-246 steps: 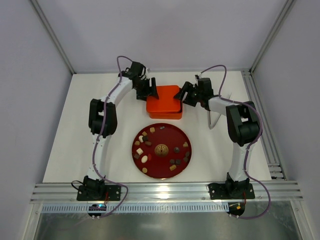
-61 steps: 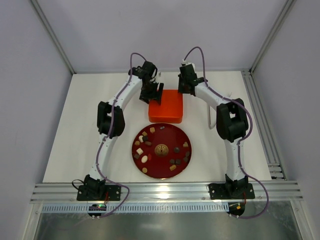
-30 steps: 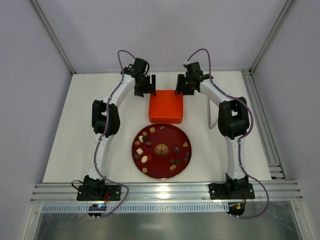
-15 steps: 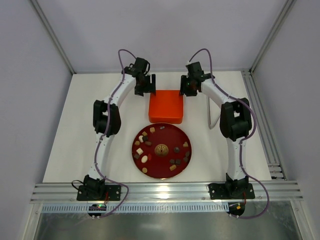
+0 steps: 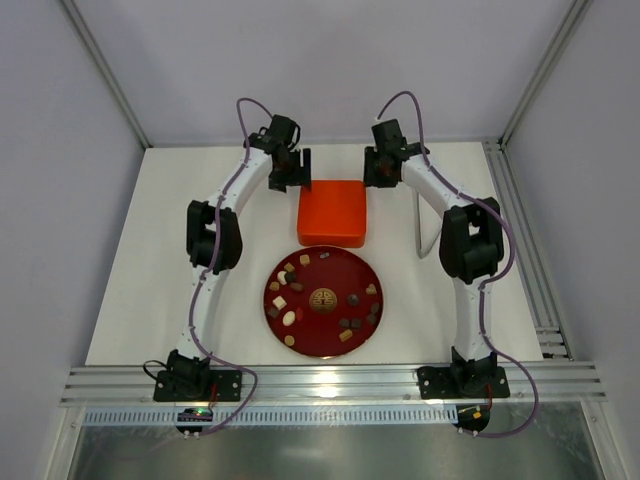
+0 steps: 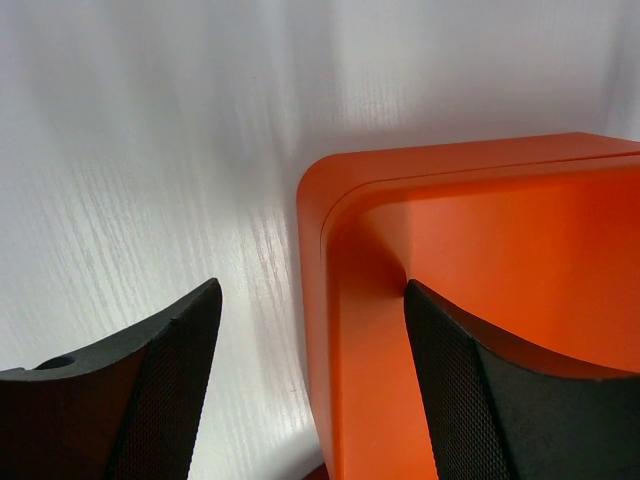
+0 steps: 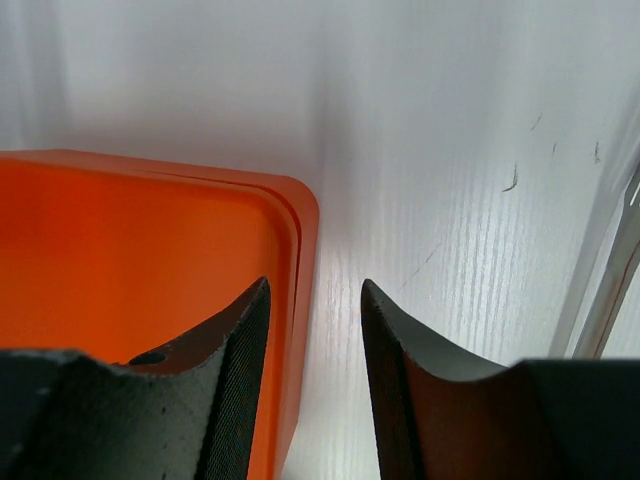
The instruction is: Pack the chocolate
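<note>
Several small chocolates (image 5: 289, 317), dark brown, tan and cream, lie scattered on a dark red plate (image 5: 325, 268) at the table's middle. Behind the plate stands an orange square box (image 5: 330, 212). My left gripper (image 5: 297, 175) is at its back left corner. In the left wrist view it (image 6: 312, 300) is open, jaws astride the box's left wall (image 6: 340, 330). My right gripper (image 5: 377, 172) is at the back right corner. In the right wrist view it (image 7: 315, 290) is open, jaws astride the box's right rim (image 7: 295, 300). Neither holds a chocolate.
A thin pale wire-like frame (image 5: 428, 235) stands right of the box; it shows as a metal rod (image 7: 610, 270) in the right wrist view. Aluminium rails run along the right side (image 5: 525, 250) and the front edge (image 5: 330, 385). Grey walls close in the table.
Earlier both grippers held an orange piece skewed over the box; it now sits flat and square. In the last second the right gripper shifted slightly right and back; the left stayed.
</note>
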Tool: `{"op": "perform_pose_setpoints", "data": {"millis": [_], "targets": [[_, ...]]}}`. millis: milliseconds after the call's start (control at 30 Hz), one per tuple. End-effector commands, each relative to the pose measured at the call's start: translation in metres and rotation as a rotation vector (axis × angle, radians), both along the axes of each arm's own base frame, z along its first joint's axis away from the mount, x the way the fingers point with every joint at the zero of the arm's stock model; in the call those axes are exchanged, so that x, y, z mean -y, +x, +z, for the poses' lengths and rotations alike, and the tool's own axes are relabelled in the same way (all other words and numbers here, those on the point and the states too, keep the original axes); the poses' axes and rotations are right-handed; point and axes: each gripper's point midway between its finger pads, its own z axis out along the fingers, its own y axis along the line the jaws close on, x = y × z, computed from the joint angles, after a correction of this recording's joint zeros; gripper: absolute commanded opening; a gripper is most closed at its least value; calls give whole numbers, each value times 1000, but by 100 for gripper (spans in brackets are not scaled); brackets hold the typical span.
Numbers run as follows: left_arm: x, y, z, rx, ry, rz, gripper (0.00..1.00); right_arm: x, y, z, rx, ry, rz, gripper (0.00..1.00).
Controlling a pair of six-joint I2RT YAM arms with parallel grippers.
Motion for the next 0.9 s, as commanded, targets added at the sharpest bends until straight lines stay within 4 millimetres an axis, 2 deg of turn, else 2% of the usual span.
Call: {"op": "perform_pose_setpoints", "data": {"millis": [0, 133, 233, 267, 400, 700, 800, 867], "targets": [[-8, 0, -1, -2, 45, 0, 73, -11, 9, 9, 45, -13, 31, 43], [-8, 1, 1, 3, 48, -1, 72, -24, 7, 17, 79, -31, 48, 43], [-8, 1, 2, 1, 49, -1, 72, -25, 11, 22, 90, -37, 37, 43], [-9, 0, 2, 1, 52, -3, 72, -23, 10, 15, 71, -48, 33, 43], [-10, 0, 4, 4, 59, -7, 73, -20, 6, 7, 57, -58, 31, 40], [-11, 0, 5, 5, 60, -7, 72, -24, 16, 60, 198, -35, 35, 40], [-12, 0, 5, 5, 60, -5, 72, -23, 19, 67, 211, -43, 34, 40], [-12, 0, 5, 4, 61, -6, 72, -22, 20, 63, 202, -50, 34, 39]]}}
